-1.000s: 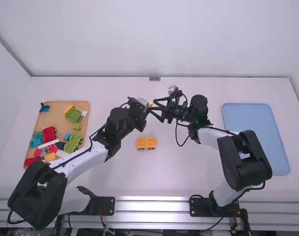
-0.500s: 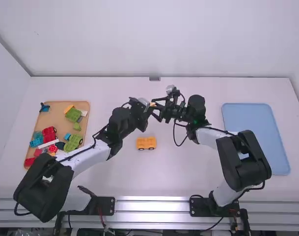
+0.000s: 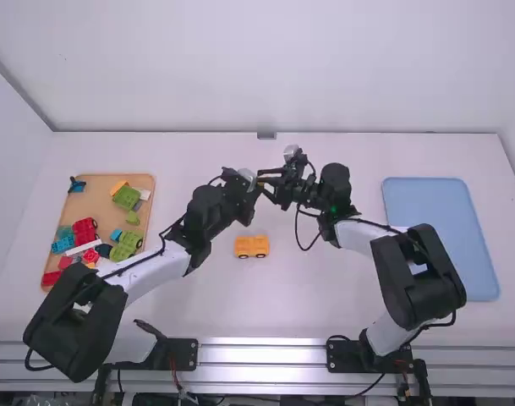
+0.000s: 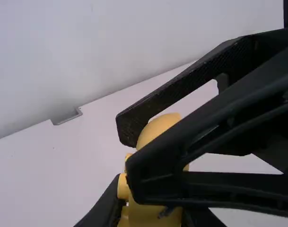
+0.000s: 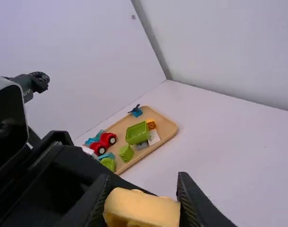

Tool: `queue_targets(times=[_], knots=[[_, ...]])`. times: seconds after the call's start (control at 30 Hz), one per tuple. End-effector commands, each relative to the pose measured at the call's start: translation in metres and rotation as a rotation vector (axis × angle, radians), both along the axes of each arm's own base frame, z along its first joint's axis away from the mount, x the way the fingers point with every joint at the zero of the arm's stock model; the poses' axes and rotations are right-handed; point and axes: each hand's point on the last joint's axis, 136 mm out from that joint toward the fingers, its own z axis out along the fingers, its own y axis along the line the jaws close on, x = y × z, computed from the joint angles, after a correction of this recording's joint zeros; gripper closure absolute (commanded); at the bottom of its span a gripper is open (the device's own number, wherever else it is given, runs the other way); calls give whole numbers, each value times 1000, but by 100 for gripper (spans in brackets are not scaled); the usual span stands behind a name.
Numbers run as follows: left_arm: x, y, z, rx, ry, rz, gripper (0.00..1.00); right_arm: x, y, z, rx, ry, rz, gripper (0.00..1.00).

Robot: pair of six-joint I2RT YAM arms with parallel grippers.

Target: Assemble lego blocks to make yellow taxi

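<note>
Right tool (image 3: 260, 180) around yellow block (image 5: 141, 208)

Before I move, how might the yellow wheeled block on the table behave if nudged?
The yellow wheeled block would probably roll, given the wheels along its near edge. It looks like stiff plastic. Long and low, it seems unlikely to tip.

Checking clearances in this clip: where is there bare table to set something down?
Along the back wall, and between the yellow car and the metal rail. Crowded spots are the wooden tray, strewn with blocks, and the middle, where the left gripper and right gripper meet at a yellow piece.
</note>
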Motion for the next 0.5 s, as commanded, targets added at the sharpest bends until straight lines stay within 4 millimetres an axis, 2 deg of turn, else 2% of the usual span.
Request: queue_targets(times=[0.0,0.03,0.07,0.1,0.27,0.37,0.47], knots=[[-4,-7,1,-15,0,-39,95,-14,12,9,17,-6,89,76],[-5,-7,1,-15,0,-39,78,-14,12,9,13,-18,89,78],[-4,-7,1,-15,0,-39,44,-13,11,9,8,-31,87,79],[-5,-7,1,-19,2,-38,0,-12,9,9,4,-40,82,81],[-5,-8,2,-57,29,-32,1,1,-9,10,-20,-97,64,87],[-12,-12,-5,-52,65,-74,1,-1,-19,16,-48,-147,158,91],[-23,-16,5,-83,66,-186,1,-5,-24,21,-79,-201,261,93]])
